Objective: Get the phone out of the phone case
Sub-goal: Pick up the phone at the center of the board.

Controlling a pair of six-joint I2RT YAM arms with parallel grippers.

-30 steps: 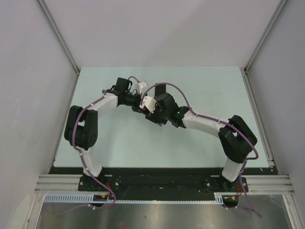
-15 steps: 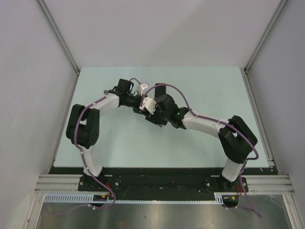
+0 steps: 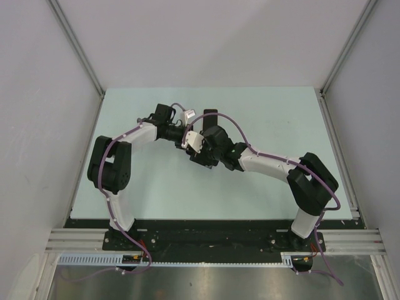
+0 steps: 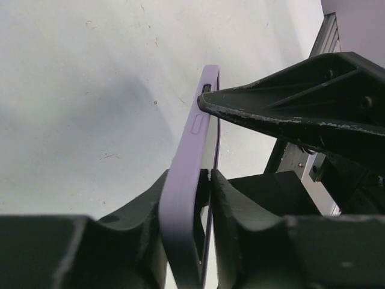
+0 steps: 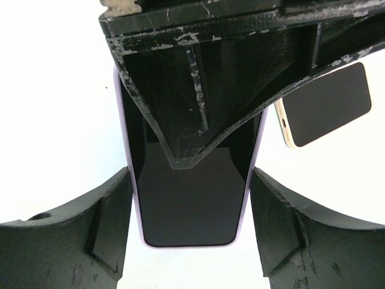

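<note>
As the top camera shows it: left arm [image 3: 134, 134] and right arm [image 3: 269, 164] meet over the middle of the pale green table [image 3: 275, 112]; a black flat slab [image 3: 210, 115] lies just beyond them, on the far side.
Left wrist: left gripper [image 4: 187, 205] is closing on the lilac silicone phone case [image 4: 187, 162], which stands on edge.
Right wrist: right gripper [image 5: 189, 186] grasps the case by its two long edges; a glossy black phone [image 5: 186, 217] appears still seated inside; the slab lies apart to the right.
Step in hand: two-handed hold being set, extraction not yet done.
Next move: likely peel one case edge back while the other grip restrains the phone.

Bright, even light (right wrist background overexposed)
</note>
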